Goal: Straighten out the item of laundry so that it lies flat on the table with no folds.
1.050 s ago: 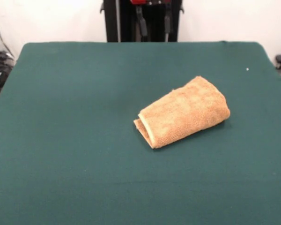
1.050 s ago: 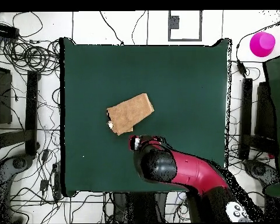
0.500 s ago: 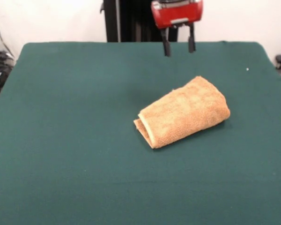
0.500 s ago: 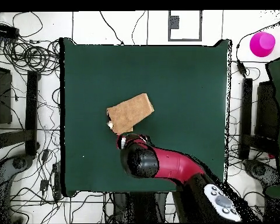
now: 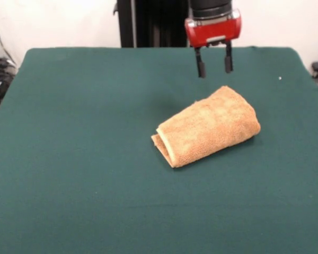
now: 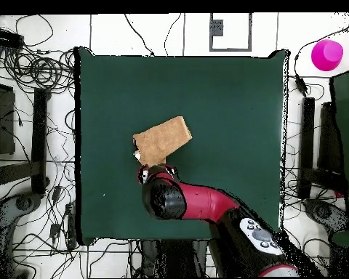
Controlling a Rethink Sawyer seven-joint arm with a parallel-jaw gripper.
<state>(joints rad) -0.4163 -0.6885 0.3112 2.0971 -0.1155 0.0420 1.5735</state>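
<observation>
The item of laundry [image 5: 206,127] is a golden-tan terry towel folded over into a thick bundle, lying a little right of the middle of the dark green table [image 5: 74,148]. Its open, layered end points to the near left. My gripper [image 5: 214,67] hangs open above the table just behind the towel's far end, nothing between its fingers, not touching the cloth. From overhead, the towel [image 6: 163,140] lies at an angle, and the red arm [image 6: 199,203] reaches up from the bottom and ends right at its lower-left corner; the fingertips are hidden under the wrist there.
A magenta round object [image 6: 327,54] sits off the table at the overhead view's top right. Cables and dark stands [image 6: 39,138] ring the table's sides. A tiny white speck [image 5: 280,78] lies on the felt at the far right.
The gripper has come down and to the right in the front view, from the top edge to just behind the towel. The towel has not moved.
</observation>
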